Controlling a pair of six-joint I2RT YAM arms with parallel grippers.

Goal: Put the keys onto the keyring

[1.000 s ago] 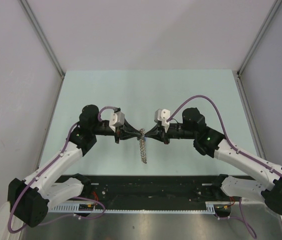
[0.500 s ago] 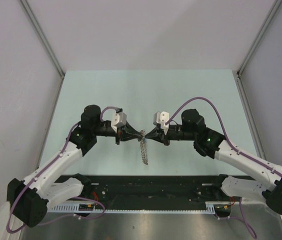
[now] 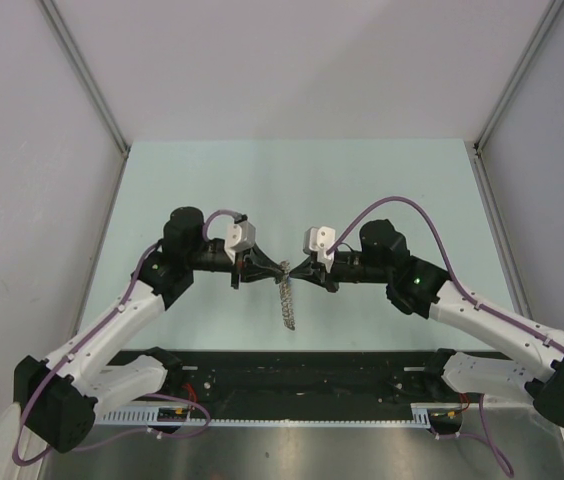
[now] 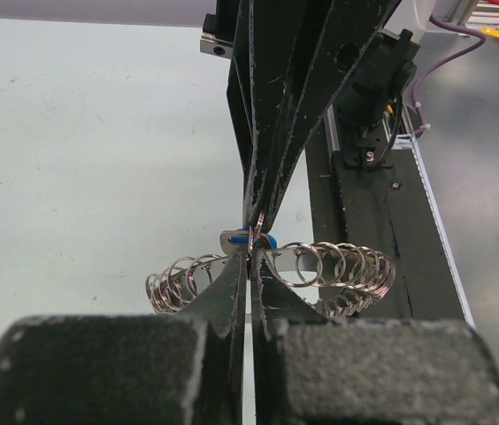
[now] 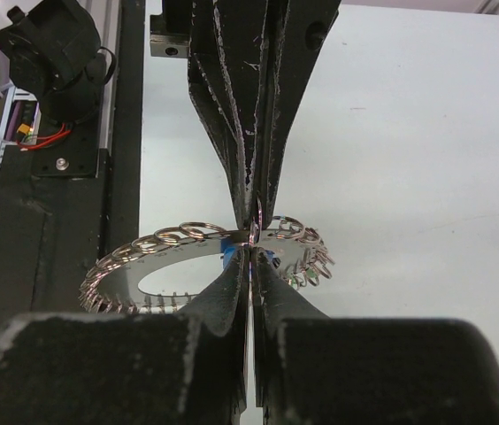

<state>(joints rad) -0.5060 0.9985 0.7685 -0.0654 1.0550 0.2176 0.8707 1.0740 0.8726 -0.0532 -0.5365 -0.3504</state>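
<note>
The keyring [image 3: 287, 300], a flat silver ring edged with small coiled loops, hangs between my two grippers above the table. My left gripper [image 3: 274, 268] is shut on its top edge; the ring spreads to both sides of my tips in the left wrist view [image 4: 347, 266]. My right gripper [image 3: 296, 268] meets it tip to tip and is shut on a blue-headed key [image 5: 232, 246] at the ring's edge. The blue key also shows in the left wrist view [image 4: 248, 239]. A faint green glint shows on the ring's loops. The ring's flat face shows in the right wrist view [image 5: 143, 270].
The pale green table [image 3: 292, 190] lies under both arms, with grey walls on three sides. A black rail [image 3: 302, 375] with cabling runs along the near edge, seen also in the left wrist view [image 4: 373, 204] and the right wrist view [image 5: 55, 177].
Both wrists have edged slightly toward each other and rolled a little. The keyring still hangs at the same spot between the tips.
</note>
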